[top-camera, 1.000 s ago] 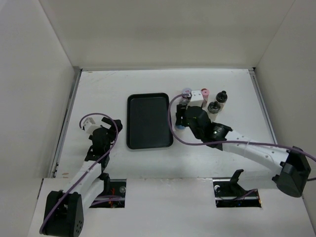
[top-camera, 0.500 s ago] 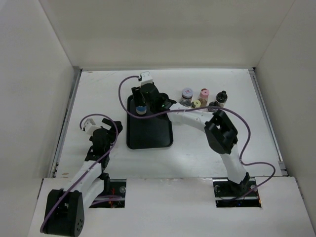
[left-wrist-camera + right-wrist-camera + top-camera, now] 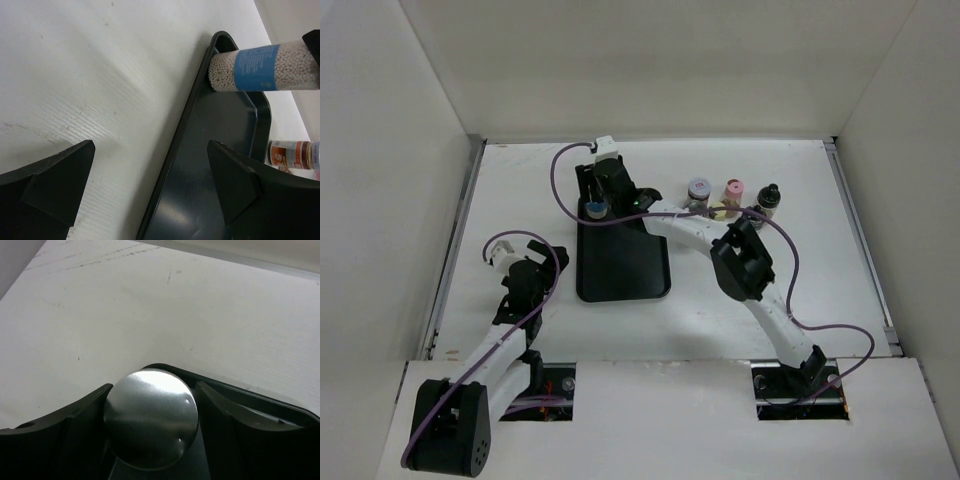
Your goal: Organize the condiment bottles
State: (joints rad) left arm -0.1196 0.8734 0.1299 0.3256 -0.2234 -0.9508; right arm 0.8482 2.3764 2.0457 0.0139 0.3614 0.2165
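My right gripper (image 3: 597,207) reaches across to the far left corner of the black tray (image 3: 620,265). It is shut on a condiment bottle (image 3: 265,67) with a blue label and pale granules. The bottle's shiny grey lid (image 3: 150,417) fills the gap between the fingers (image 3: 85,420). Its base hangs at that tray corner; I cannot tell whether it touches the floor. Right of the tray stand bottles with a purple lid (image 3: 698,190), a pink lid (image 3: 733,189) and a black lid (image 3: 769,196). My left gripper (image 3: 150,145) is open and empty over the bare table just left of the tray.
A yellow-lidded bottle (image 3: 717,210) sits partly behind the right arm's forearm. A red-labelled jar (image 3: 290,152) shows past the tray's right side. White walls enclose the table on three sides. The right arm's purple cable loops over the tray's far edge.
The right arm swung from the bottle group to the tray's far left corner, carrying the blue-labelled bottle. The left arm has not moved.
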